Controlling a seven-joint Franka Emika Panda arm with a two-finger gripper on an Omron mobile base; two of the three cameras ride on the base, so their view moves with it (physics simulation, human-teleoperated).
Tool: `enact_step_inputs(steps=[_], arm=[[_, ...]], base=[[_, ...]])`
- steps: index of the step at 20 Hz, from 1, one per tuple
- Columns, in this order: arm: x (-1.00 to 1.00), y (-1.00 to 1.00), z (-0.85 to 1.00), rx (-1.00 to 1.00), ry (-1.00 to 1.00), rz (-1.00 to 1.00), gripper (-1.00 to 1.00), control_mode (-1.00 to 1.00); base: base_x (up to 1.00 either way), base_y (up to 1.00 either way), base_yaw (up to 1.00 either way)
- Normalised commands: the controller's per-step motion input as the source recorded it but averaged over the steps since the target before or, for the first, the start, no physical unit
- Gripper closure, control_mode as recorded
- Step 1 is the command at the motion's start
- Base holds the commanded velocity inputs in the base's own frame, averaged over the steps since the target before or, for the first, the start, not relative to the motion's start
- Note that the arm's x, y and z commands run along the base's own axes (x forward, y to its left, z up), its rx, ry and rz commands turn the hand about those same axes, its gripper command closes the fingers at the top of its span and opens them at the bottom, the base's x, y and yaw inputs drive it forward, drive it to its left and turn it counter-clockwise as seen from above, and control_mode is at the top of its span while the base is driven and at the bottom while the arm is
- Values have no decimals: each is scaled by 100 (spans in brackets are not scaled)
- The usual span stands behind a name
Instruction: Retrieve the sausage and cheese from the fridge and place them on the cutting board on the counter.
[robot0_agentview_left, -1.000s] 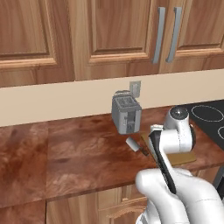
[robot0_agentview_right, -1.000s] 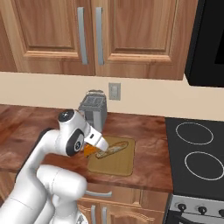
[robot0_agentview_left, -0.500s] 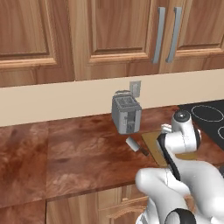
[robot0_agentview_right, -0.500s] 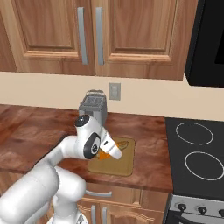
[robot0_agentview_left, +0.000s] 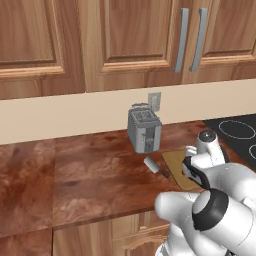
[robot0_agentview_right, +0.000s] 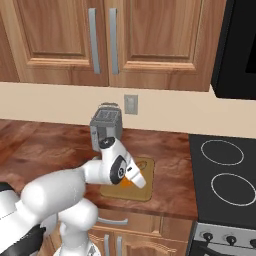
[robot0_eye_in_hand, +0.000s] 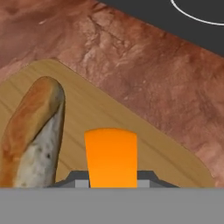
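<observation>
Gripper (robot0_eye_in_hand: 111, 183) is clamped on the cheese (robot0_eye_in_hand: 111, 156) — orange wedge between the fingertips at 6 o'clock in the hand view, held over the cutting board (robot0_eye_in_hand: 131, 127), presumably for set-down. A loaf-like brown-and-pale piece, possibly the sausage (robot0_eye_in_hand: 33, 131), already lies on the board at 9 o'clock beside the wedge. Board sits on the counter (robot0_agentview_right: 55, 150), the toaster (robot0_agentview_right: 106, 127) at its 11 o'clock, the stovetop (robot0_agentview_right: 225, 175) at 3 o'clock.

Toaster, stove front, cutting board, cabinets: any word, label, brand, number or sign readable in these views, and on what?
None can be read.
The toaster has a plain front, no legible marking.
The stove knobs are too small to show any mark.
The cutting board, the cheese in the end effector, and the wall outlet carry no text.
</observation>
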Motion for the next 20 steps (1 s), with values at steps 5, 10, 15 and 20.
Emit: enact_step_inputs(steps=[5,10,15,20], arm=[[3,0,-25,2,8,-10,100,-100],[0,0,-10,1,13,-10,100,-100],[0,0,-5,5,1,-7,100,-100],[0,0,-18,3,0,-7,100,-100]], base=[[0,0,0],[0,0,0],[0,0,0],[0,0,0]])
